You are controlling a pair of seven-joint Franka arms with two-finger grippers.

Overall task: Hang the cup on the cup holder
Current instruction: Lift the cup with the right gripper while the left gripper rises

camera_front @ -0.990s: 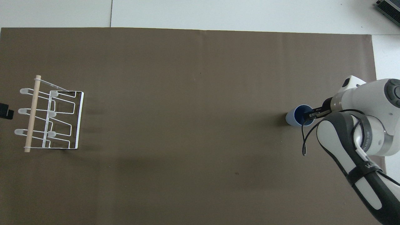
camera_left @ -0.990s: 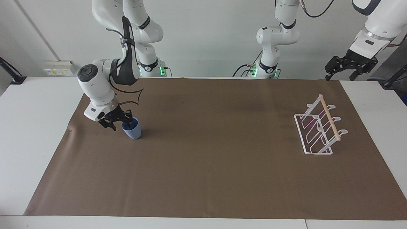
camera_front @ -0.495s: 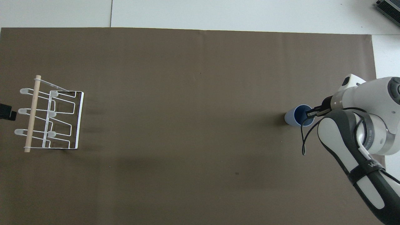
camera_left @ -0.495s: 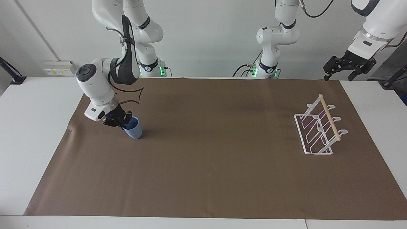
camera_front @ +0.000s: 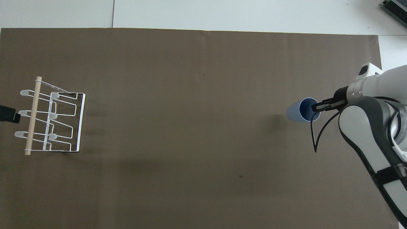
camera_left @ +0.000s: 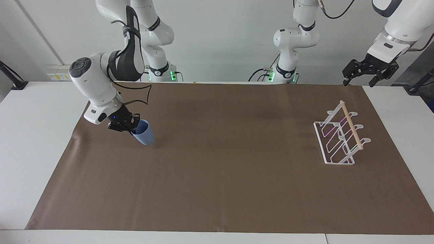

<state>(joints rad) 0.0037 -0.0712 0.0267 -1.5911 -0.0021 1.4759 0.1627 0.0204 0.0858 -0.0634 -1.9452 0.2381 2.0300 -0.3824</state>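
The light-blue cup (camera_left: 143,133) (camera_front: 300,110) hangs tilted just above the brown mat at the right arm's end of the table. My right gripper (camera_left: 131,126) (camera_front: 315,108) is shut on the cup's rim, one finger inside it and one outside. The cup holder (camera_left: 340,139) (camera_front: 51,121), a white wire rack with a wooden dowel along its top, stands on the mat at the left arm's end. My left gripper (camera_left: 360,81) hangs open in the air over the table's edge past the cup holder; in the overhead view only its tip (camera_front: 8,114) shows.
A brown mat (camera_left: 223,189) (camera_front: 190,165) covers most of the white table (camera_left: 30,142). Both arm bases stand at the robots' edge of the table.
The right gripper closed on the cup's rim and has lifted it off the mat, tilting it. The left gripper has barely moved.
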